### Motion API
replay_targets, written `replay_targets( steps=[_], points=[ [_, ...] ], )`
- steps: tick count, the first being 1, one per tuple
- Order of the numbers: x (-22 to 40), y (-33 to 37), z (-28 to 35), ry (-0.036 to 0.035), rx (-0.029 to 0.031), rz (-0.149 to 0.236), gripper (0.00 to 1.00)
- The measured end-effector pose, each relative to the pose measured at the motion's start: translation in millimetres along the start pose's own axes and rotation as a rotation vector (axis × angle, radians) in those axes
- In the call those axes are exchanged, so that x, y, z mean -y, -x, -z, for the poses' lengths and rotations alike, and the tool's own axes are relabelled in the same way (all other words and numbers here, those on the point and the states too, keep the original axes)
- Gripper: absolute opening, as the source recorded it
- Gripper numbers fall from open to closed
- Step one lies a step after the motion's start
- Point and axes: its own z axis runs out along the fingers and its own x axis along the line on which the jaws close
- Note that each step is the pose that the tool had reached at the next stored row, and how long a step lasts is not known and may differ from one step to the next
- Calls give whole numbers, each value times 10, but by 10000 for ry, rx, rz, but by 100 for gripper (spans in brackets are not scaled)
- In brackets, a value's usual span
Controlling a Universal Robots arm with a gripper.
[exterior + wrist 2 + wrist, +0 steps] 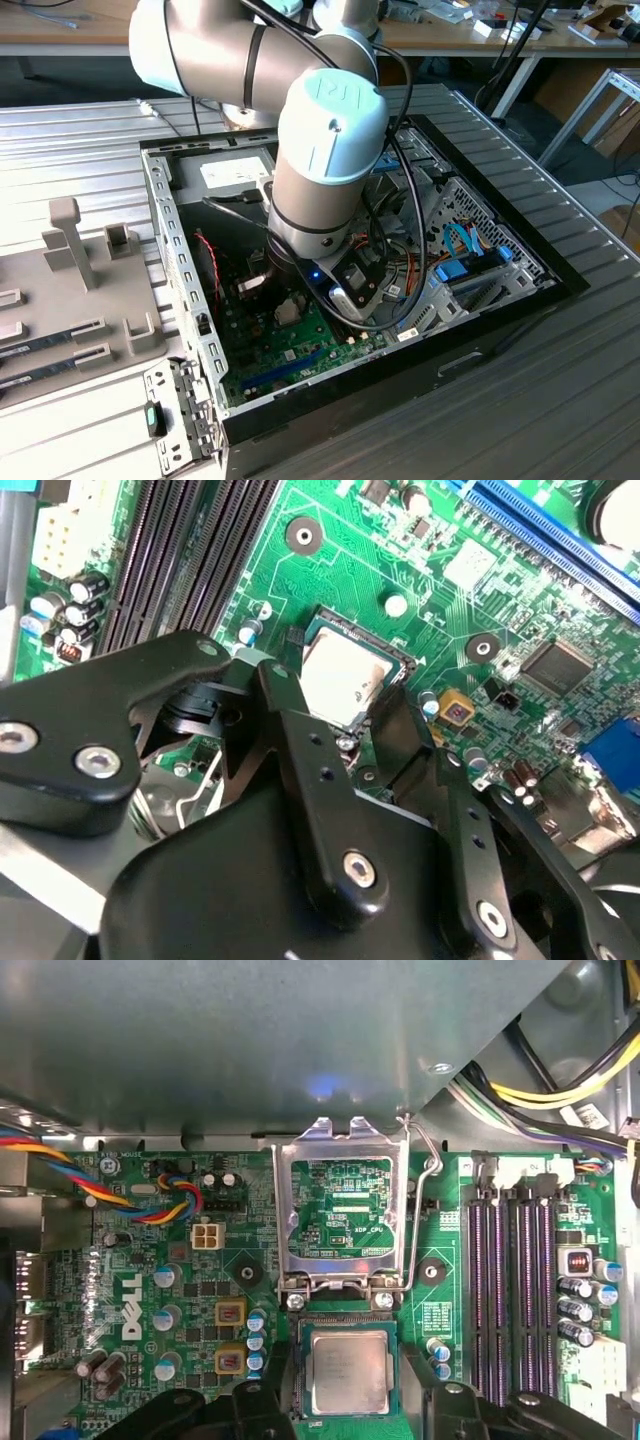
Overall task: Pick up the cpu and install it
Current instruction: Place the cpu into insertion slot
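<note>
Open PC case point(180, 240) on table point(560, 400), arm reaching inside over green motherboard point(150, 1290). Socket frame point(345, 1210) hinged open. cpu point(348, 1372) lies in socket, fingers point(290, 720) spread either side, not pinching it. Risk: chip slightly skewed, bending pins; fingers could snag lever point(425, 1200) or nearby capacitors.

Grey arm point(215, 50), pale-blue caps, black screw-studded claw point(345, 745).

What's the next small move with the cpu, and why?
Probably close the fingers a little to grip or nudge it. The cpu looks seated flat in the socket, the gripper fingers flank it, and the retention frame stands flipped open, so the fingers can reach its sides.
</note>
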Motion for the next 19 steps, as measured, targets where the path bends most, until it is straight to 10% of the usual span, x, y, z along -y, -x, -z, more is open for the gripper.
replay_targets(
  steps=[12,15,19],
  points=[
    [-11,5,88,-18,-13,1,46],
    [-10,33,65,-249,-94,7,46],
    [-12,49,45,-291,-129,15,46]
  ],
)
